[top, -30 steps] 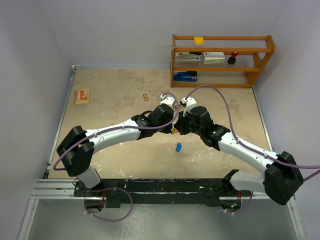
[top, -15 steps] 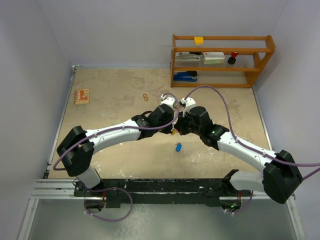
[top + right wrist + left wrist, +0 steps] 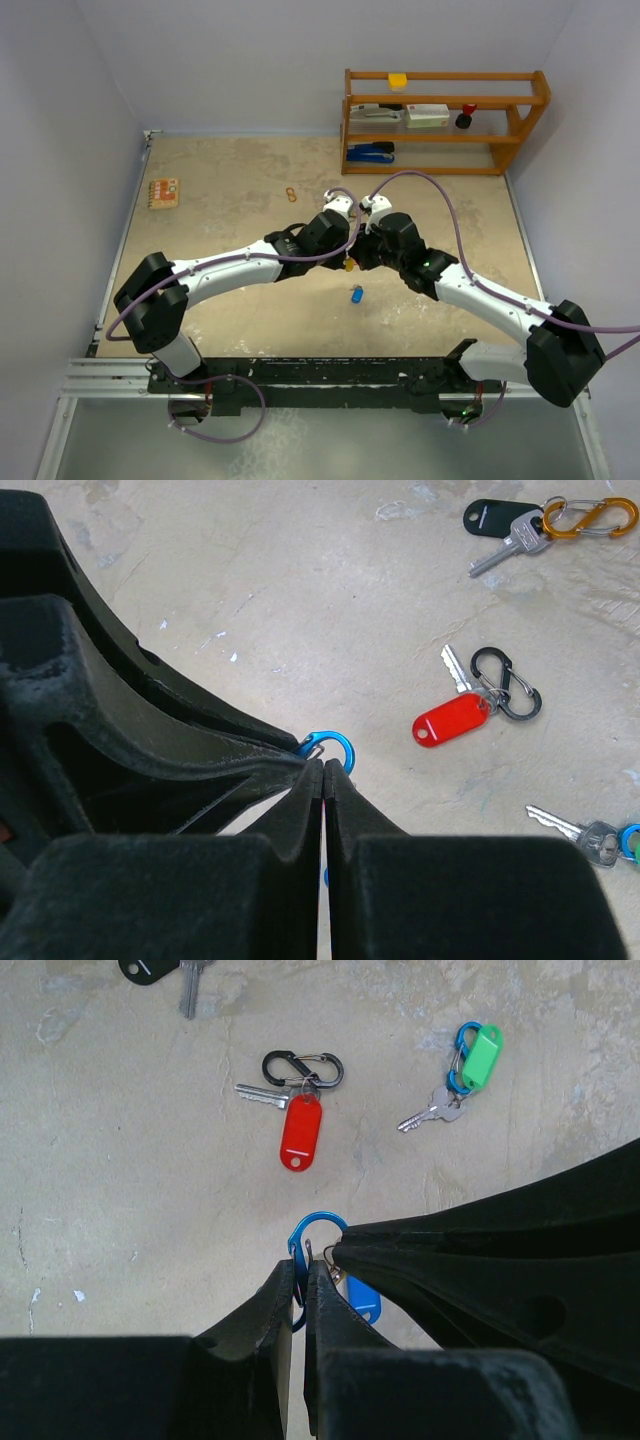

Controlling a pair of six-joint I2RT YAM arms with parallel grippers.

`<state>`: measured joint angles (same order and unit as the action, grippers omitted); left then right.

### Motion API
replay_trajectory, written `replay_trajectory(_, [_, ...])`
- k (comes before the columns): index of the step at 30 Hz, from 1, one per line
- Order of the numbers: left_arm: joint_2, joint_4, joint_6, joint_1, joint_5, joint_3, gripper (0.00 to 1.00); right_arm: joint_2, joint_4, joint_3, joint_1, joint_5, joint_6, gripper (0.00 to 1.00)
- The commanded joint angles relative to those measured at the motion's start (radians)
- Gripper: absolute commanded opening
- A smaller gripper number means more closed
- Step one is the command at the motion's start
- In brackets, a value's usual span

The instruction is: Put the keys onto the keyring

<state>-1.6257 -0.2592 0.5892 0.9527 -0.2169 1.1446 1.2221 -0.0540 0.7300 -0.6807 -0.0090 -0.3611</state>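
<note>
Right gripper (image 3: 325,766) leftward; oval blue carabiner (image 3: 298,1232)

We are stretching both arms inward, left gripper (image 3: 301,1266) and right gripper (image 3: 325,766) both pinched closed, tips meeting.

pale lilac walls (image 3: 80,120) enclose a mottled beige tabletop (image 3: 220,170); a wooden shelf (image 3: 450,75) stands at the back right.

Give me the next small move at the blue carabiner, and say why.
Probably a slight push by the right gripper, easing whatever it pinches through the gate. Both grippers are shut and meet tip to tip at the blue carabiner, which the left gripper pinches; what the right one holds is hidden.
</note>
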Motion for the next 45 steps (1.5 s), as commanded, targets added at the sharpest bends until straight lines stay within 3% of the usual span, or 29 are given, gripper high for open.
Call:
replay_trajectory(1, [0.028, 0.008, -0.015, 0.009, -0.015, 0.038, 0.0, -0.007, -0.023, 0.003, -0.006, 0.025, 0.015, 0.0])
replay_trajectory(45, [0.044, -0.024, -0.026, 0.009, 0.005, 0.074, 0.0, -0.057, -0.008, -0.029, -0.006, 0.05, 0.039, 0.0])
